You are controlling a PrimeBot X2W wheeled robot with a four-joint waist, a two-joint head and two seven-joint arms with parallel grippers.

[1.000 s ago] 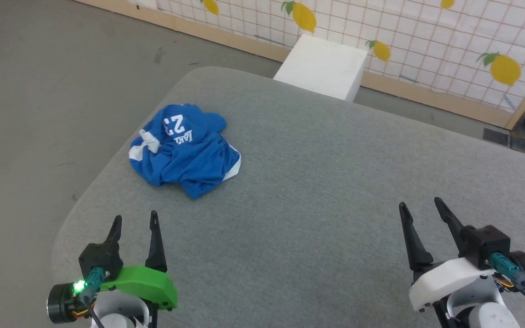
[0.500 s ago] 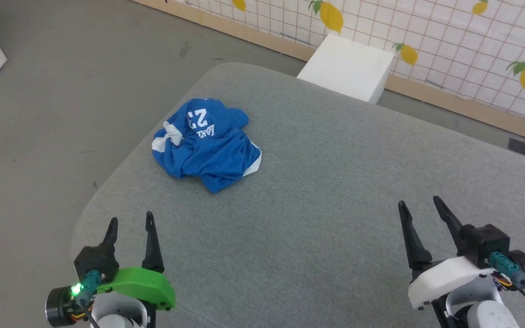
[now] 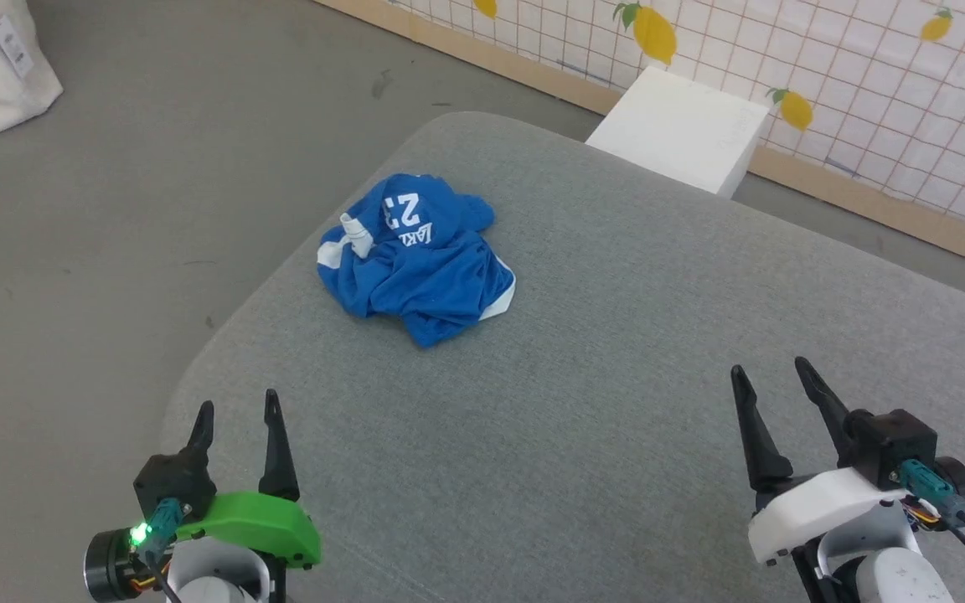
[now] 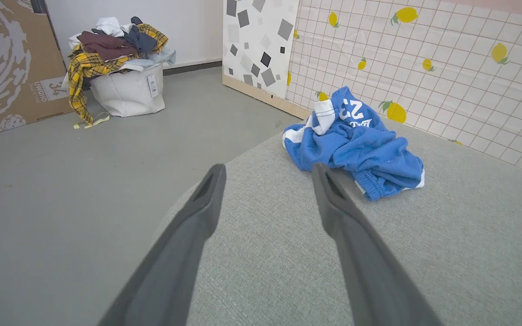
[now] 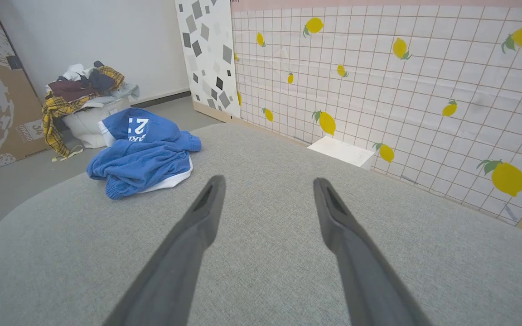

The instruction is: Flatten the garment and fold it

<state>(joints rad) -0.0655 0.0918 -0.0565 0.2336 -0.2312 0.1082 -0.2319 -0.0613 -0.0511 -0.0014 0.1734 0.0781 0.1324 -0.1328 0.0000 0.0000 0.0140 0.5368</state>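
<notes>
A bright blue garment lies crumpled in a heap on the grey fabric-covered table, close to the table's rounded far-left corner. White lettering and a numeral show on the upper fold of the heap, on the side turned toward the table's far edge, partly swallowed by creases. White trim peeks out on the side nearest the table's left edge and again on the side facing the table's middle. In the left wrist view a gathered elastic band shows at the tip of the heap that points toward the table's near edge.

The robot's left pincer, on a green mount, hangs over the table's near-left edge, spread apart and gripping nothing. The right pincer, on a white mount, hangs over the table's near-right part, likewise spread and empty. Both are well apart from the garment.

Beyond the table's far edge a white box stands near a gridded wall printed with yellow lemons. On the grey floor, well off the table's left side, sits a pale bag piled high with mixed clothes, a yellow plaid piece draped over its rim. A brown cardboard sheet stands farther still from the table.
</notes>
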